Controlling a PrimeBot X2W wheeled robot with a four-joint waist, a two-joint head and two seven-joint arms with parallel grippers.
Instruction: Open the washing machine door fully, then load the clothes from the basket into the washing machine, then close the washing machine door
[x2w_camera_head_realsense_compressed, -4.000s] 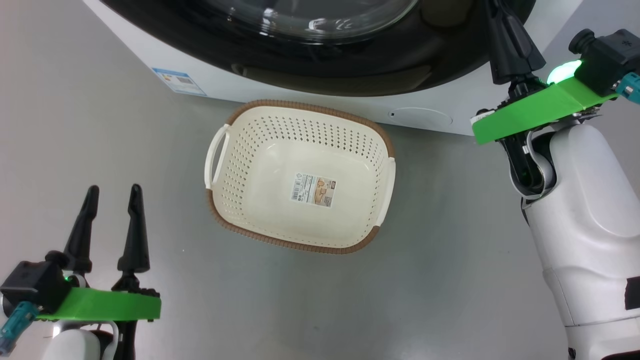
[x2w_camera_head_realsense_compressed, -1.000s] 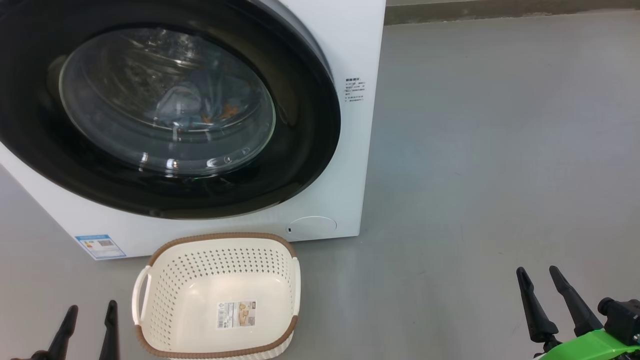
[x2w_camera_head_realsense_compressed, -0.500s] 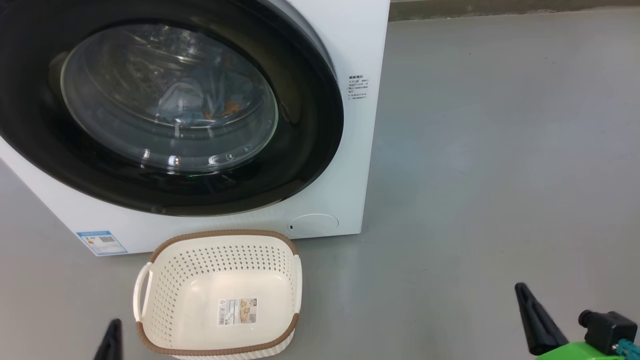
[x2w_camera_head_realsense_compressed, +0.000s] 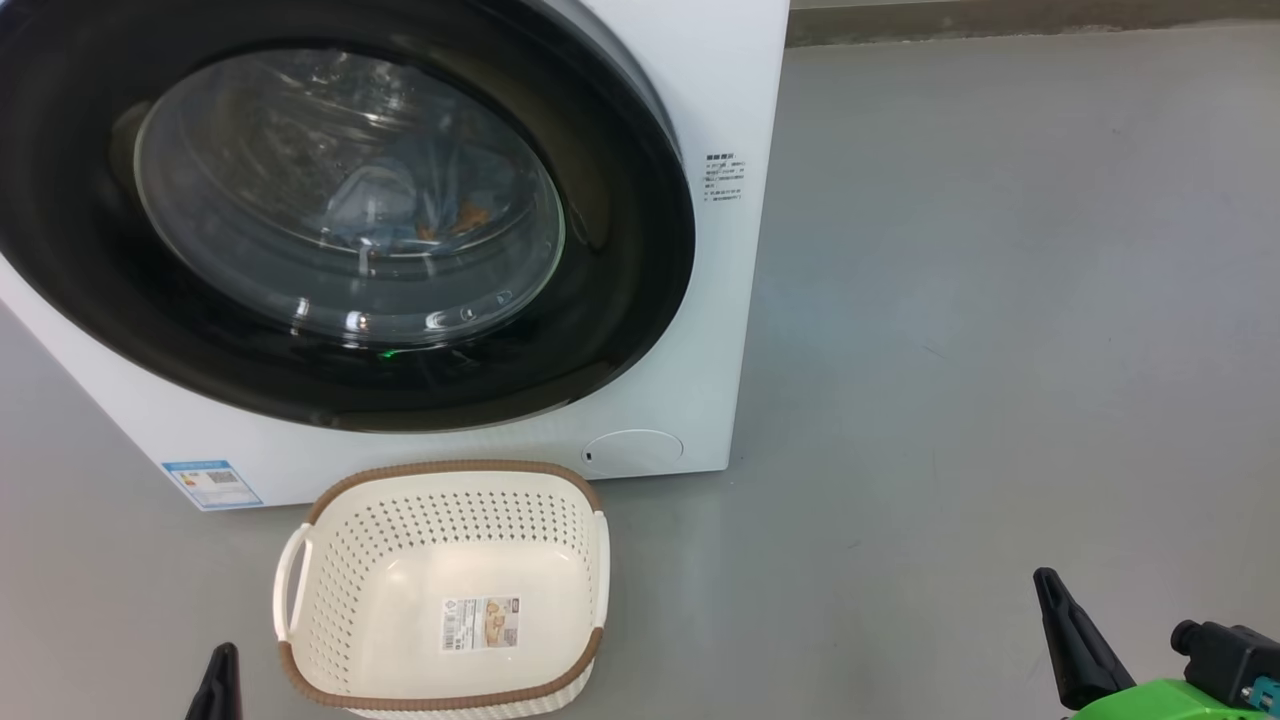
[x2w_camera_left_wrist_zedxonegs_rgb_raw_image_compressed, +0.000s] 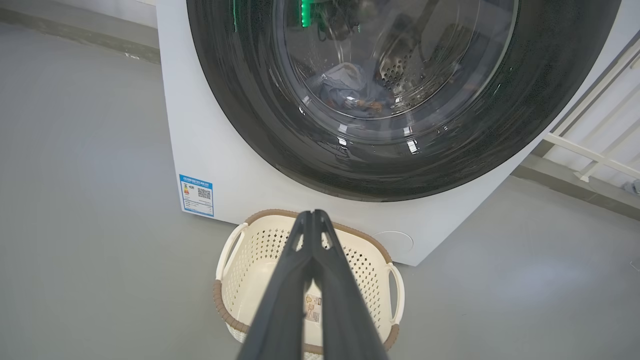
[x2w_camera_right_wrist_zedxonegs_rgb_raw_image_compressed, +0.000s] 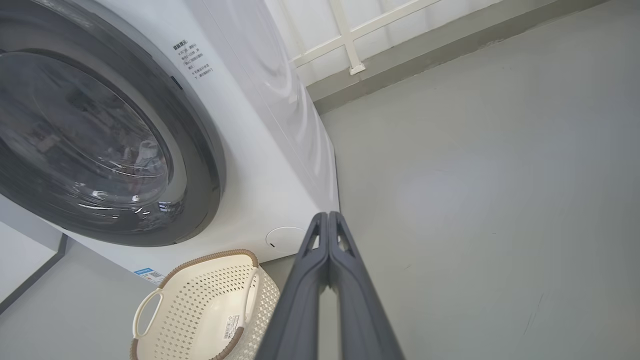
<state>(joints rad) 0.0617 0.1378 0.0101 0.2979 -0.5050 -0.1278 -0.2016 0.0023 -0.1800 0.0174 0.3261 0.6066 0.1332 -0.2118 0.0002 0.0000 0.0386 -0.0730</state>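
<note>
In the head view, one of the left fingers (x2w_camera_head_realsense_compressed: 222, 685) is poking up at the bottom edge. The basket (x2w_camera_head_realsense_compressed: 330, 560) is sitting on the floor (x2w_camera_head_realsense_compressed: 1000, 300) just to its right, showing its label sticker (x2w_camera_head_realsense_compressed: 480, 622). One of the right fingers (x2w_camera_head_realsense_compressed: 1075, 645) is rising well off to the basket's right. Beyond both, the washing machine (x2w_camera_head_realsense_compressed: 740, 80) is standing with the washing machine door (x2w_camera_head_realsense_compressed: 620, 300) lying flush against its front. The clothes (x2w_camera_head_realsense_compressed: 400, 210) are resting behind the glass.

In the left wrist view, the left fingers (x2w_camera_left_wrist_zedxonegs_rgb_raw_image_compressed: 290, 290) are pressing together, clenched on nothing. The basket (x2w_camera_left_wrist_zedxonegs_rgb_raw_image_compressed: 235, 280) is lying beneath them, and the door (x2w_camera_left_wrist_zedxonegs_rgb_raw_image_compressed: 235, 100) and clothes (x2w_camera_left_wrist_zedxonegs_rgb_raw_image_compressed: 350, 90) are ahead of their tips.

In the right wrist view, the right fingers (x2w_camera_right_wrist_zedxonegs_rgb_raw_image_compressed: 310, 300) are likewise clenched on nothing. The basket (x2w_camera_right_wrist_zedxonegs_rgb_raw_image_compressed: 200, 295) is sitting to their left, and the round flap (x2w_camera_right_wrist_zedxonegs_rgb_raw_image_compressed: 285, 237) is just left of their tips.
</note>
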